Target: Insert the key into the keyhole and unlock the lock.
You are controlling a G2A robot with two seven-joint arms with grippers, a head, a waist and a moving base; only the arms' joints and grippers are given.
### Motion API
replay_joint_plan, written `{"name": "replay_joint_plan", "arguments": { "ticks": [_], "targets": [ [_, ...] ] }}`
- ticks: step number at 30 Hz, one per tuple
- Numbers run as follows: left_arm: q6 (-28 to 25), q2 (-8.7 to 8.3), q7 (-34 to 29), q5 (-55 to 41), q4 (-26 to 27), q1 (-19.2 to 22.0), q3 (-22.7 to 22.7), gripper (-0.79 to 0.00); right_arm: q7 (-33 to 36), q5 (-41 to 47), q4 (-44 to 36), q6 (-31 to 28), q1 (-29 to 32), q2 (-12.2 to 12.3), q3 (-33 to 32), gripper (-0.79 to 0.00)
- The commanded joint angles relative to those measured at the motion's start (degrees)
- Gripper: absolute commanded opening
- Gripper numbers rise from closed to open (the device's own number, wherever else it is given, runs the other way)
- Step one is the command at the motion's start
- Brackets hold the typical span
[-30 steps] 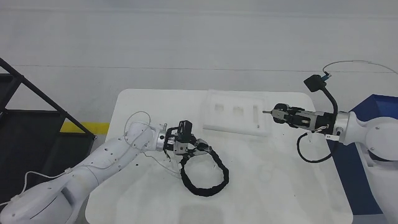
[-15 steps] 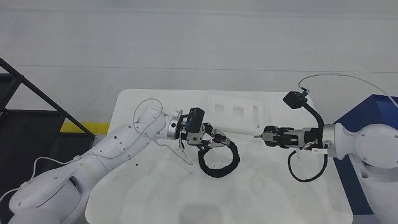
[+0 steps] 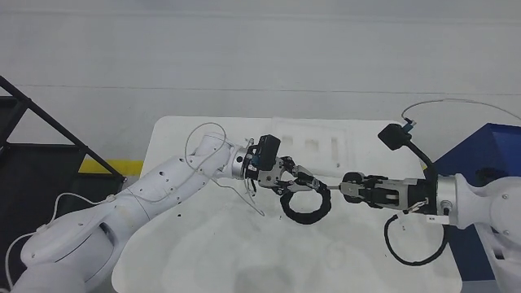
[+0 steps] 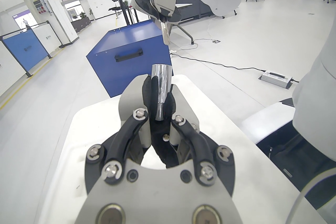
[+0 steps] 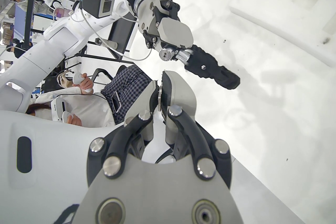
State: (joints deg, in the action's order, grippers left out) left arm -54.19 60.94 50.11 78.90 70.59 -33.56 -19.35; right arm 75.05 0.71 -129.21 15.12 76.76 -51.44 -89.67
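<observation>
The lock is a chrome cylinder [image 4: 161,86] on a black sleeved cable loop [image 3: 307,207]. My left gripper [image 3: 297,184] is shut on it above the middle of the white table [image 3: 244,252], and the loop hangs below. In the left wrist view the cylinder stands out past the left gripper [image 4: 157,93]. My right gripper [image 3: 346,187] faces it from the right, shut on the small metal key [image 4: 165,34]. The key's tip points at the cylinder a short gap away. In the right wrist view, the cylinder's keyhole end [image 5: 165,53] is just beyond the right gripper [image 5: 161,83].
A white foam tray [image 3: 313,142] with recesses lies at the back of the table, behind both grippers. A blue cabinet [image 3: 488,155] stands off the table's right side. The table's front half is bare.
The left arm has carried the lock rightward to the table's middle. The right arm has moved left and toward the front with the key, so key and cylinder are now close together.
</observation>
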Motion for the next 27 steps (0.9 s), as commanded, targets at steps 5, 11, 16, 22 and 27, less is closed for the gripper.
{"name": "replay_joint_plan", "arguments": {
  "ticks": [5,11,16,22,27],
  "targets": [
    [0.0,-0.01,0.0,0.0,0.0,0.0,0.0,-0.785,0.1,0.0,0.0,0.0,0.0,0.0,0.0,-0.785],
    [0.0,-0.01,0.0,0.0,0.0,0.0,0.0,-0.785,0.1,0.0,0.0,0.0,0.0,0.0,0.0,-0.785],
    [1.8,0.06,-2.3,-1.3,0.4,-1.7,-0.8,-0.785,-1.7,-0.8,-0.7,1.0,1.1,0.2,0.1,-0.785],
    [5.1,0.50,-2.1,0.0,1.4,-3.5,-2.3,-0.785,-1.0,-6.1,-4.9,6.7,1.2,0.8,0.2,-0.785],
    [8.2,1.10,-1.5,3.3,2.0,-4.1,-3.0,-0.785,-1.0,-8.1,-5.4,8.7,0.2,1.1,2.2,-0.785]
  ]
}}
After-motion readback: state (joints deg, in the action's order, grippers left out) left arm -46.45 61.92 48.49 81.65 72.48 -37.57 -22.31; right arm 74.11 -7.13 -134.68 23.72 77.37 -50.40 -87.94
